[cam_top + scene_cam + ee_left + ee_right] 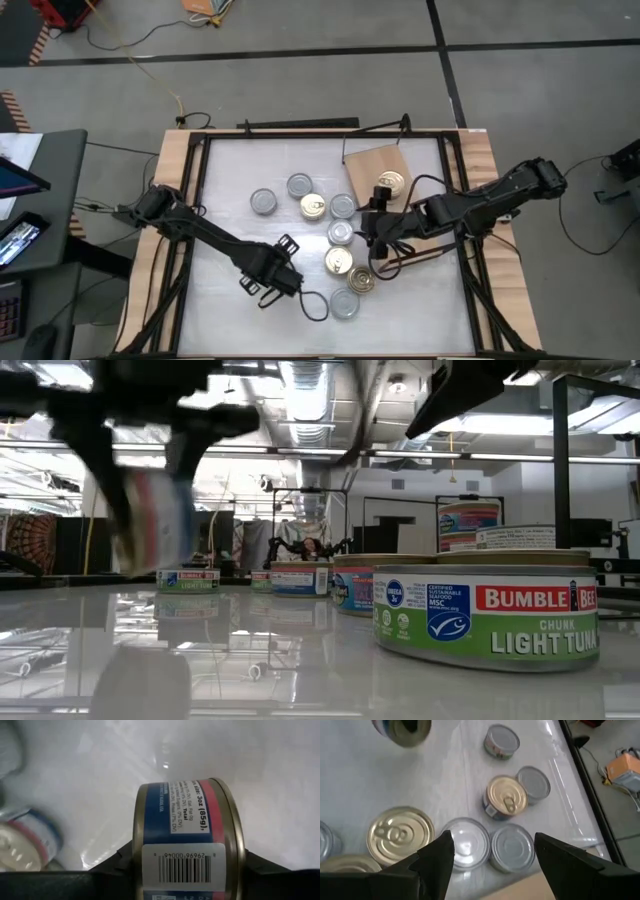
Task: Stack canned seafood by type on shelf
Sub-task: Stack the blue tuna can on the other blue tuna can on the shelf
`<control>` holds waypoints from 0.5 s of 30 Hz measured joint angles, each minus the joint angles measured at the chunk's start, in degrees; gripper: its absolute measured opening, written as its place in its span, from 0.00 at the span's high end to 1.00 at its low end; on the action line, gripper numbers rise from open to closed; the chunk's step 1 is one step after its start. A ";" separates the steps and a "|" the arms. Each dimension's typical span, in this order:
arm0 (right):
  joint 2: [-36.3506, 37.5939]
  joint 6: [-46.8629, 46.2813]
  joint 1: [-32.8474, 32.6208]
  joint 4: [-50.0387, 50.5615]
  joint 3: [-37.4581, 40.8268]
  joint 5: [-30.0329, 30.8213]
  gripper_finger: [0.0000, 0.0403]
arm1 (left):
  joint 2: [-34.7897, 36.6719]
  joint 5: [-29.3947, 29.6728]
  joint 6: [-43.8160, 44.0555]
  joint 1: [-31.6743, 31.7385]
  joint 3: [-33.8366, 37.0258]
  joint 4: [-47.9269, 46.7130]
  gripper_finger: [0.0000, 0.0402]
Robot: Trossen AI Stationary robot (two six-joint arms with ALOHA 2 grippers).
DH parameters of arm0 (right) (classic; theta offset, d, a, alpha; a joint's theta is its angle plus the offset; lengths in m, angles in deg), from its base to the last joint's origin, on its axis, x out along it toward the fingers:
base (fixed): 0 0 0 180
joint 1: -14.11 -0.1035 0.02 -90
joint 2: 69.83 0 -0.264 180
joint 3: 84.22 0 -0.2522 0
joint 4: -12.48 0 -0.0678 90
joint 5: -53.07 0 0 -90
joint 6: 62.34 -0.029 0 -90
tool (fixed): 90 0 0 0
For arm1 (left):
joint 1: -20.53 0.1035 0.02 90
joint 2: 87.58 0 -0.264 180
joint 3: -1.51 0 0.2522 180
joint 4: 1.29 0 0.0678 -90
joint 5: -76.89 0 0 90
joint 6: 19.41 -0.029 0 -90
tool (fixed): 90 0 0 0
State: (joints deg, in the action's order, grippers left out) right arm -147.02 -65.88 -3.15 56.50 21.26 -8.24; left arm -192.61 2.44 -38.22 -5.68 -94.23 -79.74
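My left gripper (272, 280) is near the table's front, shut on one tin of canned seafood (182, 820). This tin has a blue and red label and shows blurred in the low view (150, 520). Several more tins, gold-lidded (339, 262) and silver-lidded (343, 206), stand on their bases at the table's middle. The shelf (372, 160), a brown board, lies flat at the far right and bears one gold-lidded tin (392, 185). My right gripper (495, 855) hangs open above the silver tins beside the shelf and touches nothing. My left gripper pinches the tin between its two fingers (116, 867), one on each flat end (239, 845). The fingers come from above, pointing steeply down. The tin is turned on edge with its label wall facing the camera, and it hangs clear of the table.
A black frame (200, 200) and pale wooden rim run round the white tabletop. A cable loops by the near tins (315, 305). A Bumble Bee tin (485, 615) stands closest in the low view. Bare tabletop (230, 240) lies left of the tins.
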 joint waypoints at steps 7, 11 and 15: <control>1.98 -3.02 -1.80 4.23 0.04 4.95 0.24 | 4.63 -0.76 6.73 3.88 -1.18 4.05 0.57; 3.91 -3.30 -3.81 4.72 0.04 7.56 0.24 | 8.60 -4.34 7.70 8.82 2.18 14.69 0.57; 6.09 -1.62 -4.00 5.03 1.49 9.12 0.24 | 11.78 -9.68 6.77 14.56 6.06 27.56 0.57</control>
State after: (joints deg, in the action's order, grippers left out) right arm -140.92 -67.50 -7.15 61.54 22.75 0.87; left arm -180.83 -7.24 -31.45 8.87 -88.17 -52.18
